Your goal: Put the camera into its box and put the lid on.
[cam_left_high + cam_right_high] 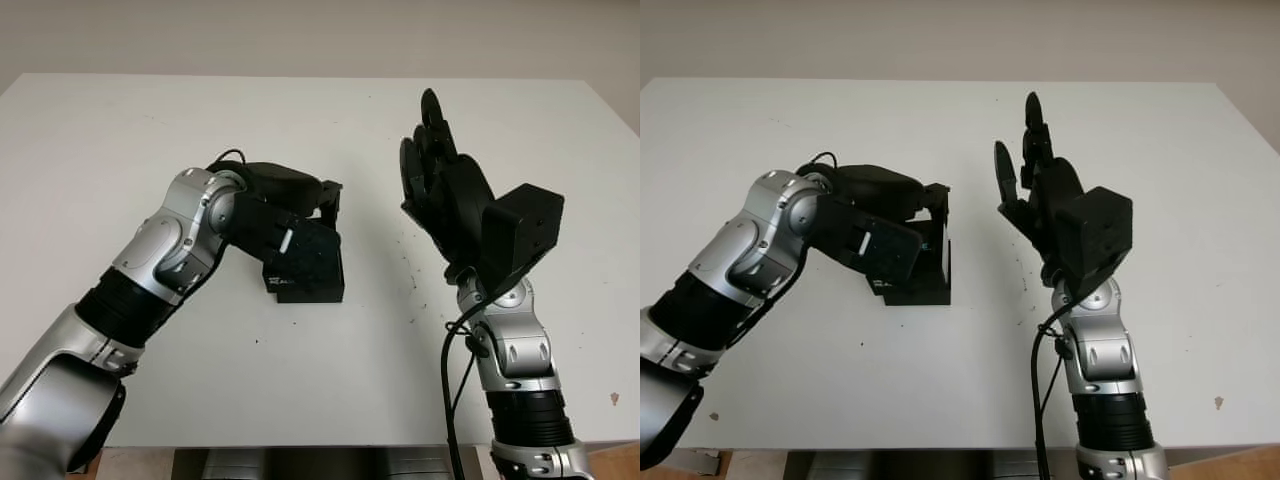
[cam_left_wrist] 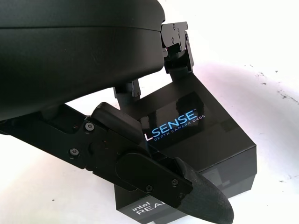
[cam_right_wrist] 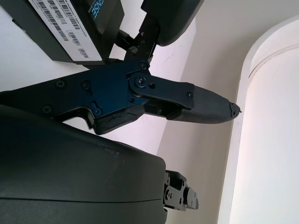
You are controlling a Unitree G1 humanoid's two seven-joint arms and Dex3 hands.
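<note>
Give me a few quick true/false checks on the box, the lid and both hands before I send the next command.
1. The black box sits on the white table. True.
2. The left hand is at the box, fingers over it. True.
3. The right hand is holding the box. False: it is raised above the table to the right, open and holding nothing.
4. The box is open, with the lid lying beside it. False: it looks closed.

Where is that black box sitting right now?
The black box sits near the middle of the white table, under the left hand, whose fingers reach over it. The right hand is raised off to its right, open.
</note>
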